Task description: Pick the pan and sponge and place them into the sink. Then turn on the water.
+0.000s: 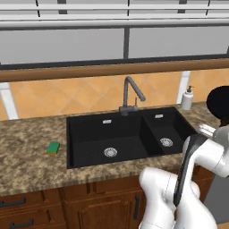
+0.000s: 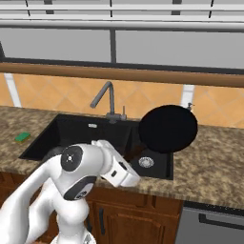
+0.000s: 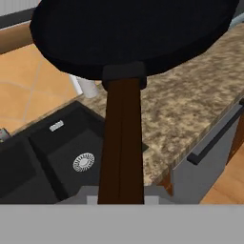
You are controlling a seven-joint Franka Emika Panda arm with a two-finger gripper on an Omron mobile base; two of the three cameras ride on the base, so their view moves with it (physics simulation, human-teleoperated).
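Speckled brown granite countertop [image 1: 31, 156] runs along a tiled orange backsplash, with a black double-basin sink [image 1: 89, 129] set into it and a dark grey gooseneck faucet [image 1: 129, 91] rising behind the divider. A white soap bottle [image 1: 187, 98] stands on the counter to the right of the smaller basin.

I am carrying the pan [image 2: 167, 128] in the air. In the right base view its round black underside hangs over the right edge of the smaller basin and the counter beside it, tilted up almost on edge. In the hand view the long brown handle [image 3: 121, 143] runs straight up from the bottom centre to the pan body at the top, so the gripper [image 3: 121, 200] is clamped on the handle's near end, with the fingertips showing on either side of it. The pan sits directly ahead of the hand, the whole handle away.

The sponge [image 1: 53, 148] lies on the counter just left of the large basin, well apart from the hand, untouched.

My worries from here: the grip is far from the pan's weight, so I judge it could twist or slip in the fingers. Swinging left toward the large basin could clip the faucet or the soap bottle. Lowering it here could catch the sink rim or leave the pan propped across the smaller basin.
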